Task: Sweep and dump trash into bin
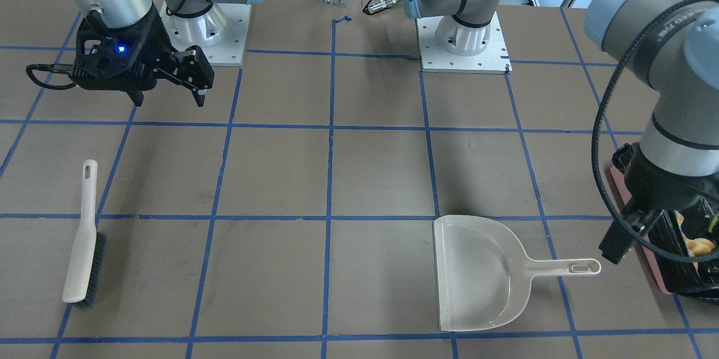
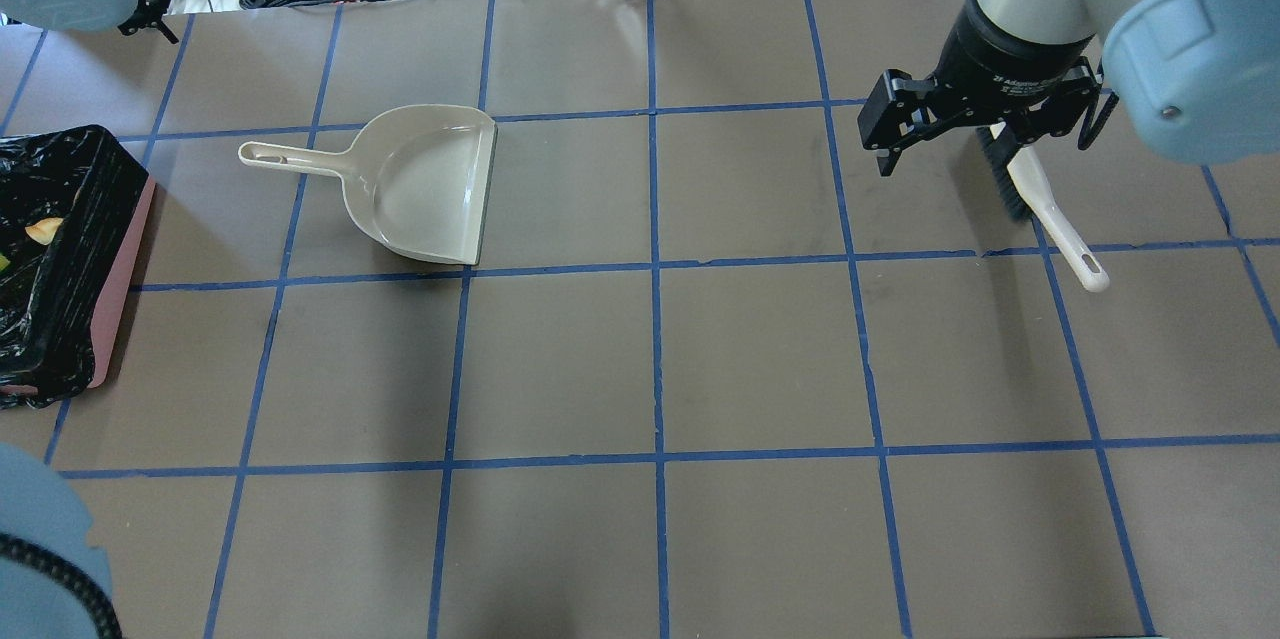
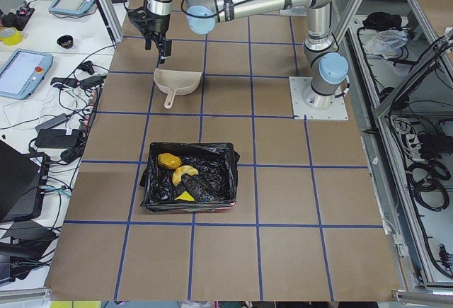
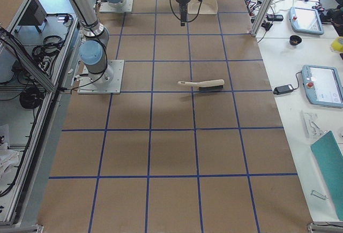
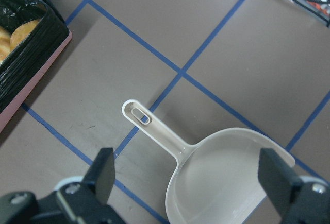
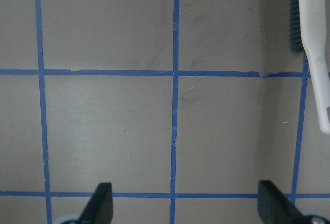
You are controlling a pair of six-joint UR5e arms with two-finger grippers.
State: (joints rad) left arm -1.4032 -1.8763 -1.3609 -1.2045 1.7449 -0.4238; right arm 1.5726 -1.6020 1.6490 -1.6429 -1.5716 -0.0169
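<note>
Three pieces of trash lie in the bin at the robot's left end of the table. The bin is pink-walled and lined with a black bag. Its mouth faces up and its long axis runs across the table, from the robot's side to the operators' side.

Only the left side view looks straight in. It shows the orange-brown lump at the far end, the pale crescent slice in the middle and the yellow-green wedge nearest the camera. Which way each piece points cannot be made out. The overhead view cuts the bin at its edge, and in the front view the left arm covers most of it.

Just beside the bin lies the beige dustpan, its handle aimed at the bin and its straight lip toward mid-table. The left gripper hangs above that handle, jaws spread wide.

Well apart, at the table's other end, the brush lies with its long axis across the table, handle end toward the robot and bristle end toward the operators' side. It shows whole in the right side view. From overhead, the right gripper hides its bristle end. That gripper hovers with its fingers wide apart.
</note>
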